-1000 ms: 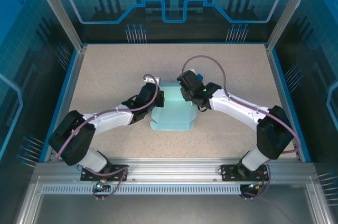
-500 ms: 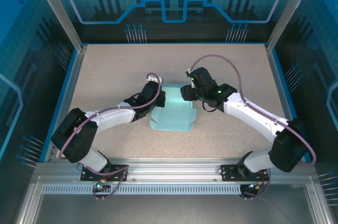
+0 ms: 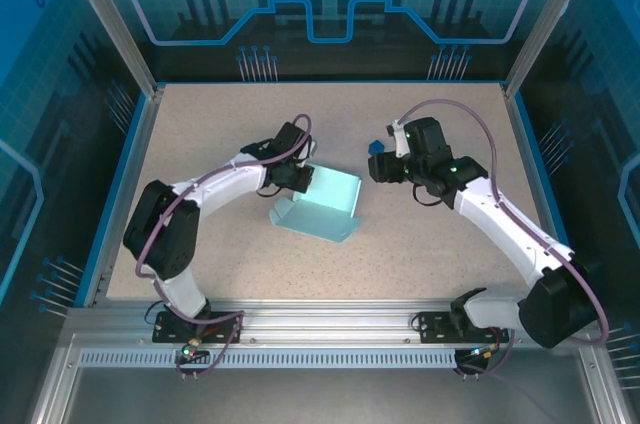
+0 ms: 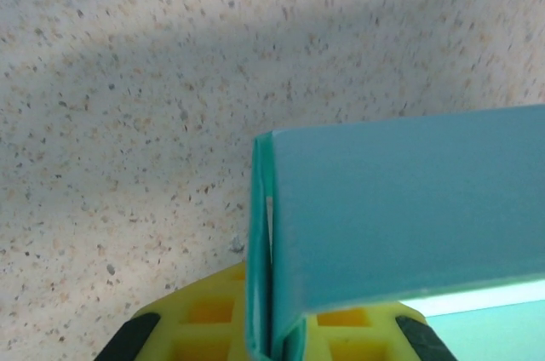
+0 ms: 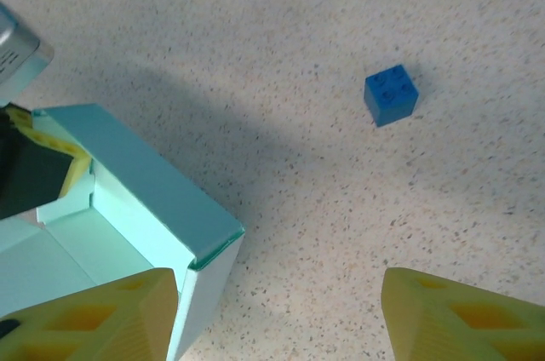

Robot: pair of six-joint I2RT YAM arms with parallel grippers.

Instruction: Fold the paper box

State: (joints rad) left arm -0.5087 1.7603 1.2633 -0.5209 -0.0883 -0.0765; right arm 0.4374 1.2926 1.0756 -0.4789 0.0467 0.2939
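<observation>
The paper box [image 3: 322, 206] is pale sky-blue card, partly folded, with its walls standing up, and it sits turned at an angle in the middle of the table. My left gripper [image 3: 300, 177] is shut on the box's far-left wall. In the left wrist view the doubled card edge [image 4: 262, 233] is pinched between the yellow fingers [image 4: 204, 314]. My right gripper [image 3: 381, 166] hovers to the right of the box, apart from it. Its yellow fingers [image 5: 94, 318] stand wide open over bare table, with the box's corner [image 5: 145, 191] at their left.
A tiny dark blue cube [image 3: 377, 147] lies on the speckled table just beyond the right gripper and appears again in the right wrist view [image 5: 391, 94]. Blue rails [image 3: 135, 174] border the table on both sides and at the back.
My right gripper has drawn back to the right, away from the box, and opened wider. My left arm has swung, turning and tilting the box it holds.
</observation>
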